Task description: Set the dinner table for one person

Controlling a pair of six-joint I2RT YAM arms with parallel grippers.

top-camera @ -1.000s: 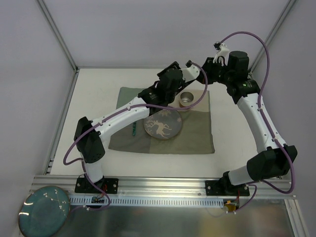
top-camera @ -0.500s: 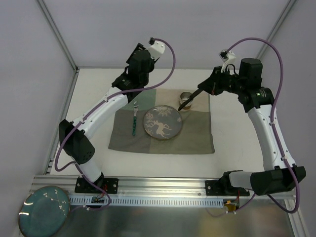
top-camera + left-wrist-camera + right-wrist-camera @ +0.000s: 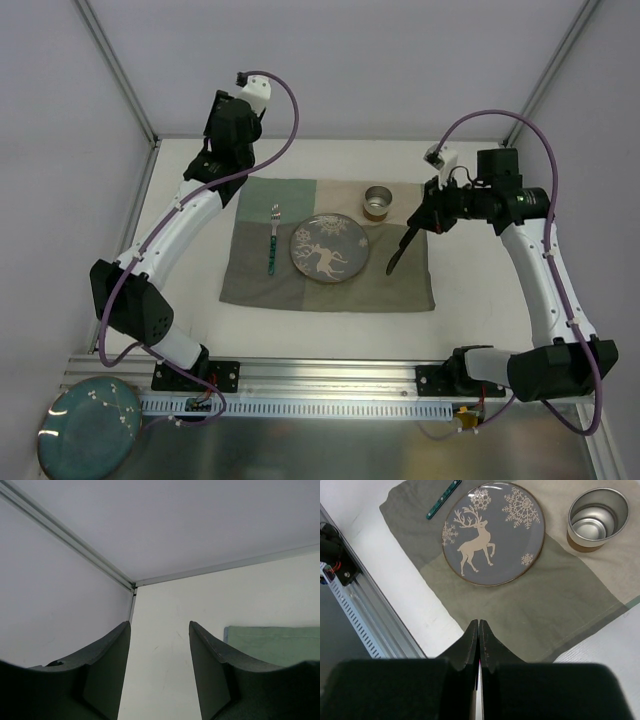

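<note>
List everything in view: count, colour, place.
dinner table: 1, white, beneath the mat
cloth mat: 1, green-beige, table centre
plate: 1, grey-blue, white reindeer, mid-mat
fork: 1, teal handle, mat, left of plate
cup: 1, metal, mat, beyond plate
second plate: 1, teal, off table, near left
left end effector: 1, black, open, far-left corner
right end effector: 1, black, shut, above mat right of plate

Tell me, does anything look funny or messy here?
Nothing is spilled or broken. One oddity: a teal plate sits alone on the metal ledge beside the left arm's base, off the dinner table.
</note>
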